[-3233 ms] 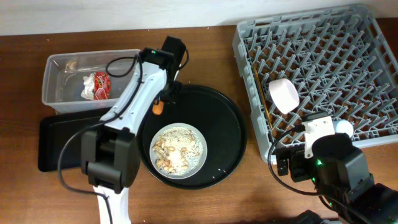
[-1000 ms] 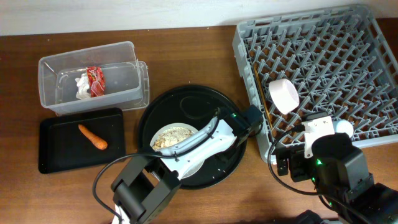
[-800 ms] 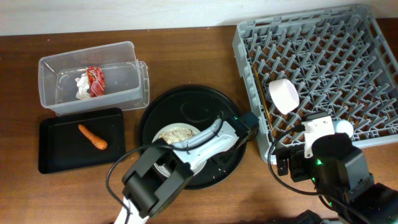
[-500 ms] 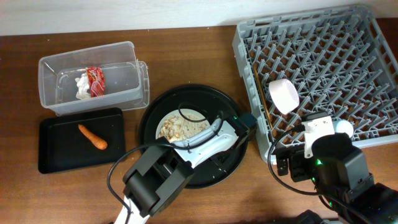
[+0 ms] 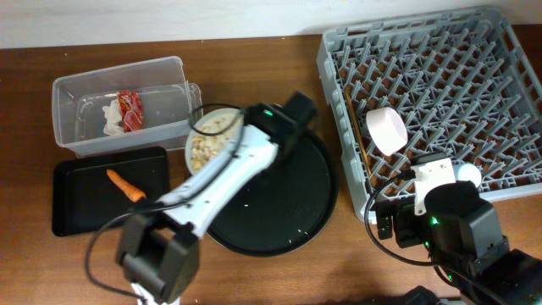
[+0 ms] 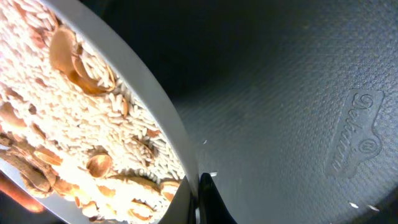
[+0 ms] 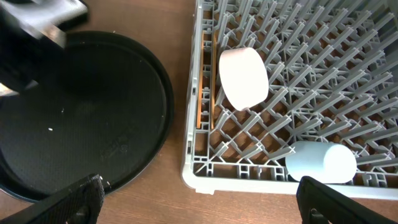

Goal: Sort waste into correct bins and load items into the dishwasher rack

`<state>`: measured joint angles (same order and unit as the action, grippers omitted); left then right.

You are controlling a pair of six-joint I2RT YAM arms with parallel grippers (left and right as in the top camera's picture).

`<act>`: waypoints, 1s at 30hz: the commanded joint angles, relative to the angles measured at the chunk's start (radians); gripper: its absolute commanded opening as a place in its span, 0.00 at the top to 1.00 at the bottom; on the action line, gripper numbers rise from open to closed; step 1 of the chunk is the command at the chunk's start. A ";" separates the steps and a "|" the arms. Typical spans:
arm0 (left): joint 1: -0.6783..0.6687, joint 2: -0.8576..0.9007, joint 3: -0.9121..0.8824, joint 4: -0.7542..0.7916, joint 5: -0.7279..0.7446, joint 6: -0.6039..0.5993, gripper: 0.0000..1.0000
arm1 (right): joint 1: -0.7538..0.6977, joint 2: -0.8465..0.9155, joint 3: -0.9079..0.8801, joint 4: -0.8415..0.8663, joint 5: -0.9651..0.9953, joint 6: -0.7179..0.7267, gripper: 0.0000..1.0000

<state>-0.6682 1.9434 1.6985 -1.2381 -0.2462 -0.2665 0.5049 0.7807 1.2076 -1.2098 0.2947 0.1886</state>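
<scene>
My left gripper (image 6: 200, 200) is shut on the rim of the pale plate (image 6: 163, 118), which carries beige rice scraps (image 6: 68, 118). In the overhead view the plate (image 5: 207, 141) is tilted over the round tray's left edge, beside the clear tub (image 5: 169, 127) and above the black tray (image 5: 85, 207). The tub holds the red wrapper (image 5: 131, 110) and white tissue (image 5: 110, 119). The carrot piece (image 5: 125, 185) lies in the black tray. The grey rack (image 5: 440, 76) holds the white bowl (image 5: 387, 130), blue cup (image 7: 322, 162) and chopsticks (image 5: 353, 127). My right gripper (image 7: 202, 202) is open and empty by the rack's front corner.
The large round black tray (image 5: 279, 203) lies mid-table, with only a few rice grains on it, and also shows in the right wrist view (image 7: 93, 112). My left arm (image 5: 212, 182) stretches across it. The right arm's body (image 5: 457, 224) sits at the rack's front edge.
The left gripper took the plate by its rim, lifted it off the round tray and carried it up and left toward the tub. Before that, the carrot came to lie in the black tray. The right arm stayed still.
</scene>
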 commanded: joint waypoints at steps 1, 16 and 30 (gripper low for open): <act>0.129 -0.089 0.018 -0.037 0.113 -0.080 1.00 | 0.005 0.001 0.002 0.002 0.002 0.015 0.02; 0.762 -0.111 0.017 -0.145 0.666 0.139 1.00 | 0.005 0.001 0.002 0.002 0.002 0.014 0.02; 1.156 -0.177 0.009 -0.329 1.220 0.578 1.00 | 0.005 0.001 0.002 0.002 0.002 0.014 0.02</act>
<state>0.4232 1.7985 1.6985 -1.5166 0.8368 0.1677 0.5049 0.7807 1.2076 -1.2095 0.2951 0.1890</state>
